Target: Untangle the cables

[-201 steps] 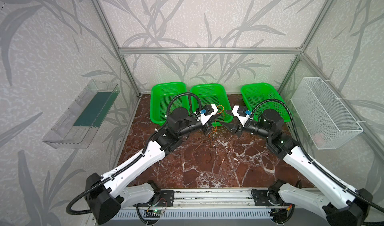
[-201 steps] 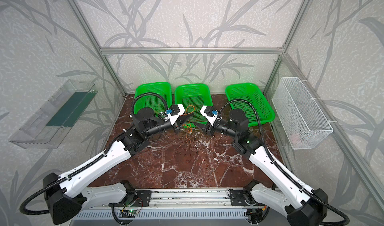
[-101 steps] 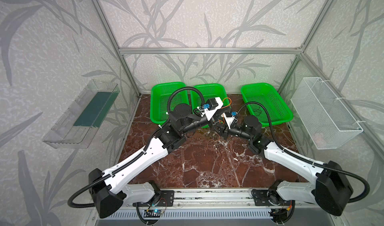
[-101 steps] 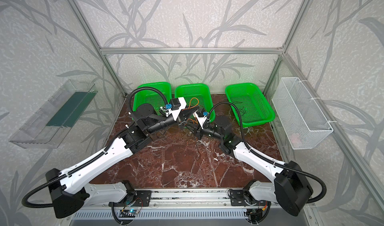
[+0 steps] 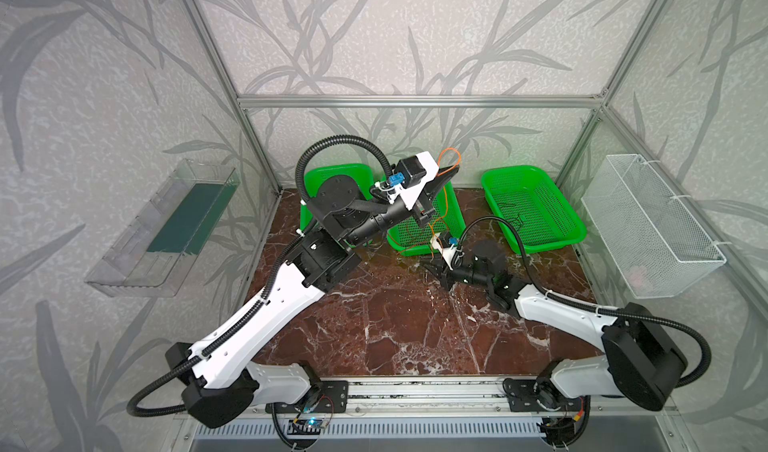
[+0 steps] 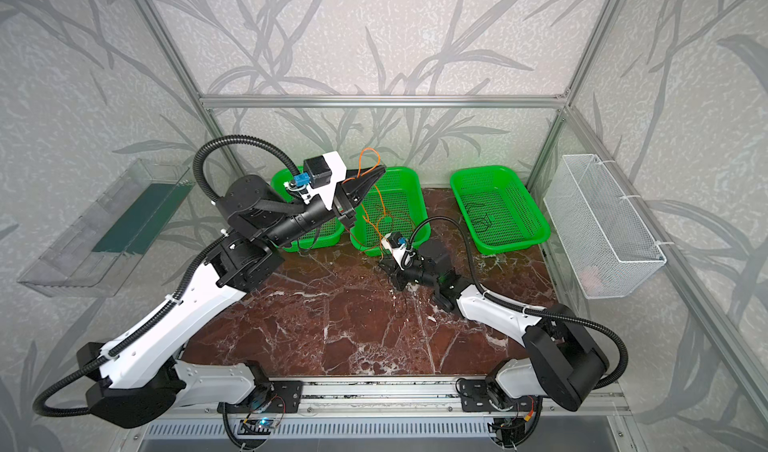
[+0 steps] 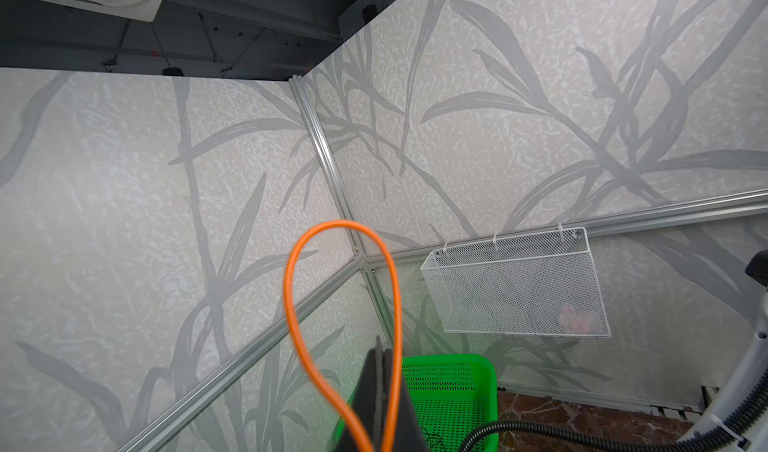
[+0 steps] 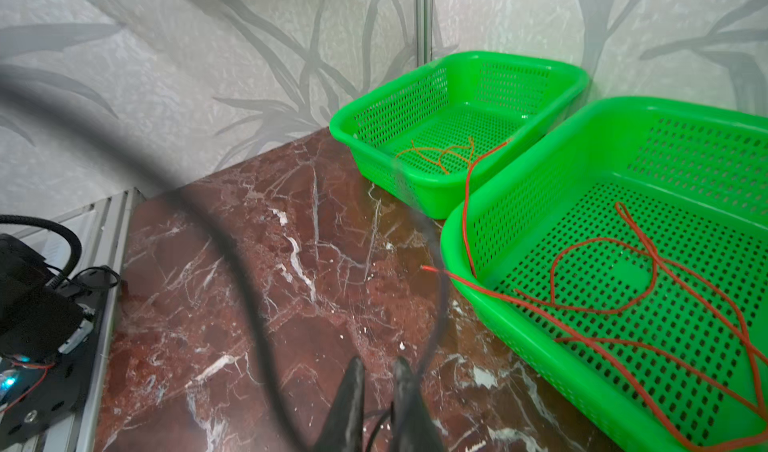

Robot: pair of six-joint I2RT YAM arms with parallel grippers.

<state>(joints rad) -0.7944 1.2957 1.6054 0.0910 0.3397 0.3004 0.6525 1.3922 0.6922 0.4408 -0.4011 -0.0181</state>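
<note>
A booth walled in pale leaf-patterned panels surrounds a brown marble tabletop [image 5: 395, 325]. A clear tray [image 5: 166, 238] hangs on the left wall and a white wire basket [image 5: 648, 221] on the right wall. Three green baskets line the back edge: left basket [image 5: 332, 169], middle basket [image 5: 409, 247] and right basket [image 5: 540, 238]. Bare marble stretches between the two arms toward the front rail.

The left gripper [image 6: 376, 173] is raised high above the middle basket, its jaws clenched on an orange cable [image 7: 340, 223]. The cable stands up in a loop beyond the tips and trails down toward the middle basket.

The right gripper [image 8: 379, 369] sits low over the marble, just in front of the middle basket. Its fingers are almost together, with a slim gap at the tips. A thin black cable [image 8: 438, 300] runs by them; I cannot tell whether it is pinched.

A red cable [image 8: 465, 213] lies looped in the middle basket and drapes over its rim. Another black cable [image 5: 513, 218] rests in the right basket.
</note>
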